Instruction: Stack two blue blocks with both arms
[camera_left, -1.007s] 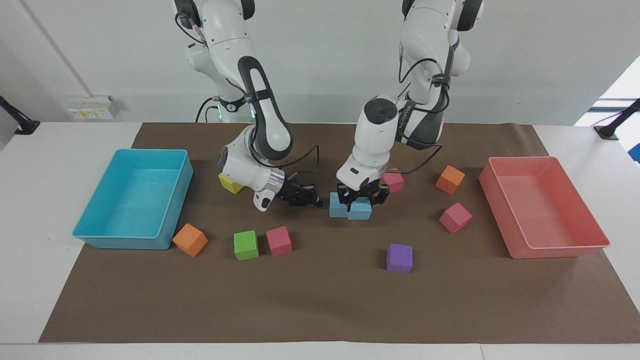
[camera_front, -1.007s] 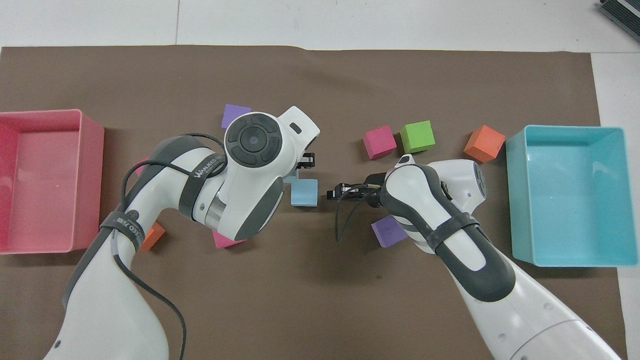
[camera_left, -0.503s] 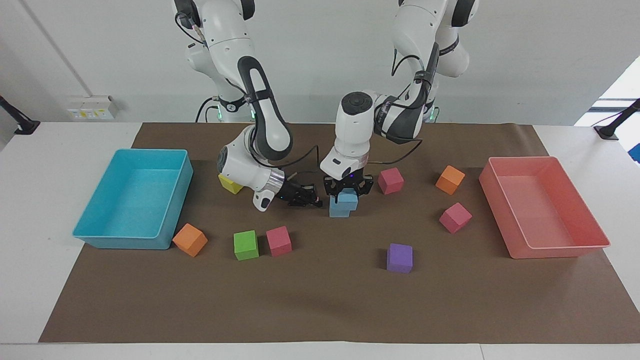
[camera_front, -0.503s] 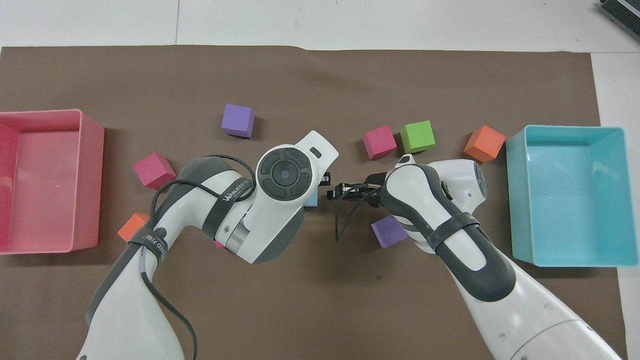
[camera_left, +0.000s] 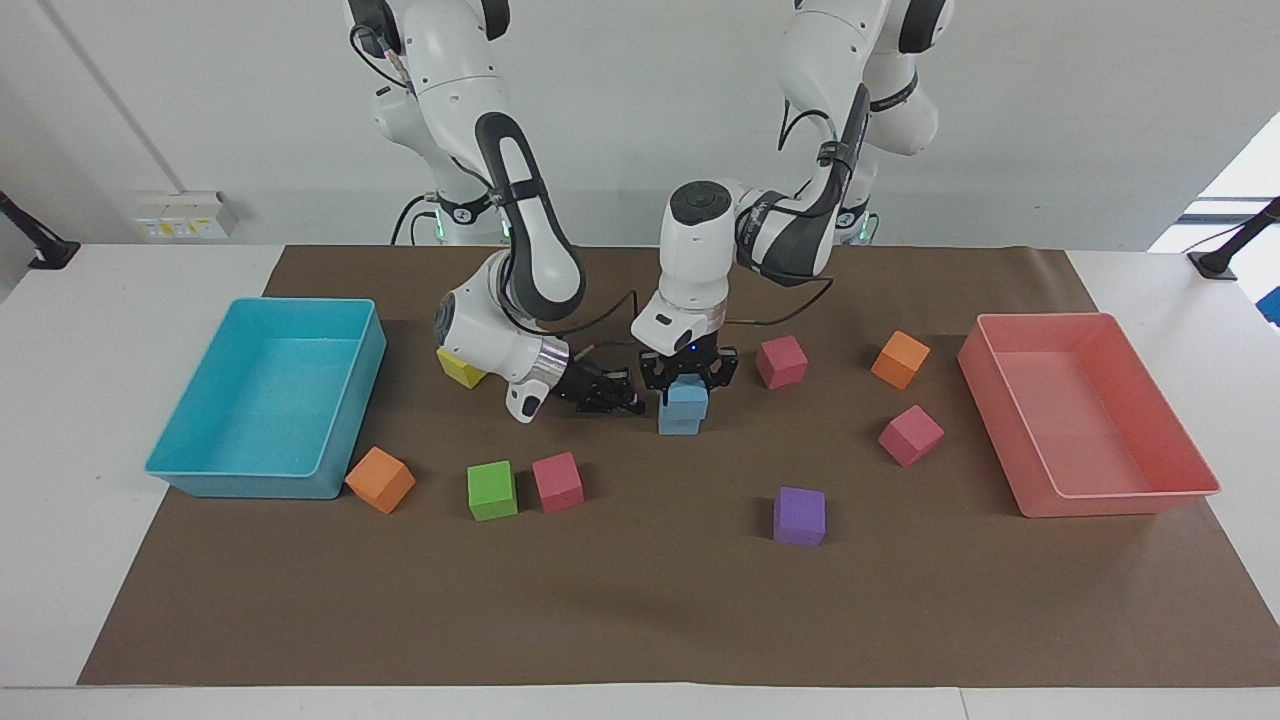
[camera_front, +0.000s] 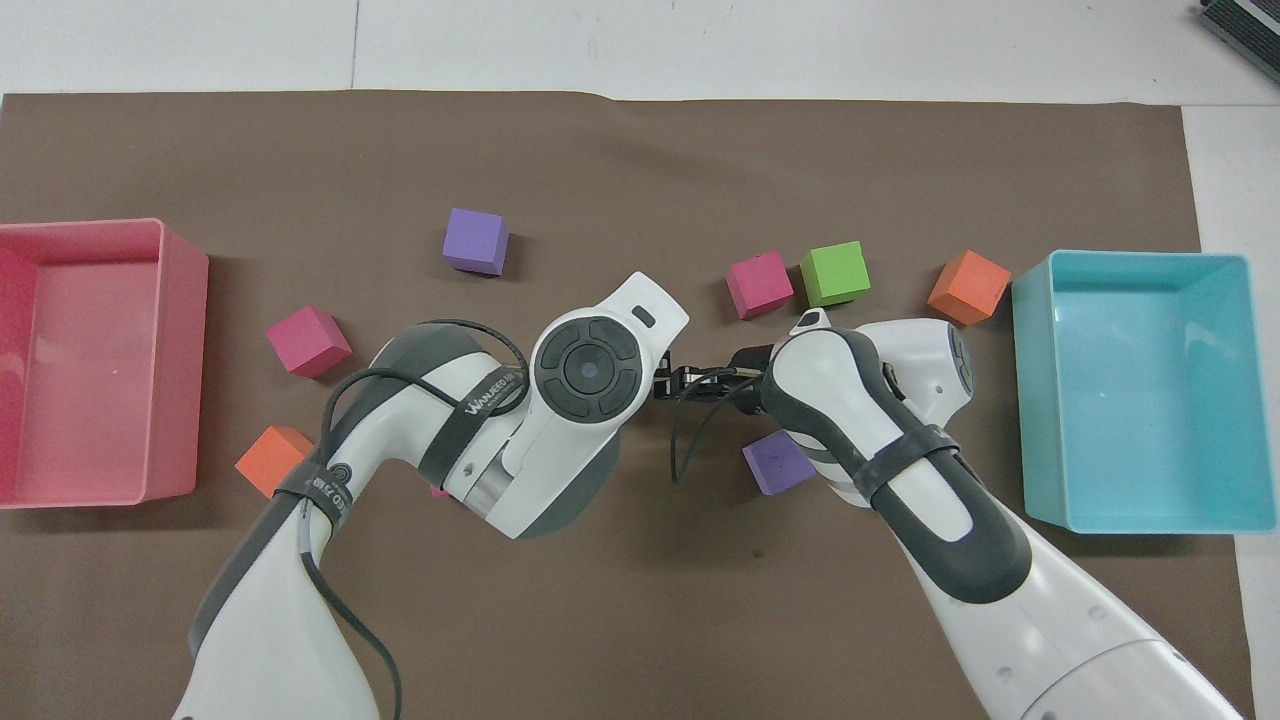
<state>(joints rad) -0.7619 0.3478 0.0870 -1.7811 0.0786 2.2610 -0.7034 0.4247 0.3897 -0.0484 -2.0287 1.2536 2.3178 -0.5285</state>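
Now the left arm has swung inward, its jaws clamped on the upper blue block, set atop the lower blue block mid-counter; right jaws wait alongside, closed, empty.

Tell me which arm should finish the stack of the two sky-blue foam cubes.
Left. The left gripper is shut on the upper sky-blue foam cube, directly over the lower sky-blue foam cube, so it likely only has to release. The right gripper waits shut beside the stack, holding nothing.
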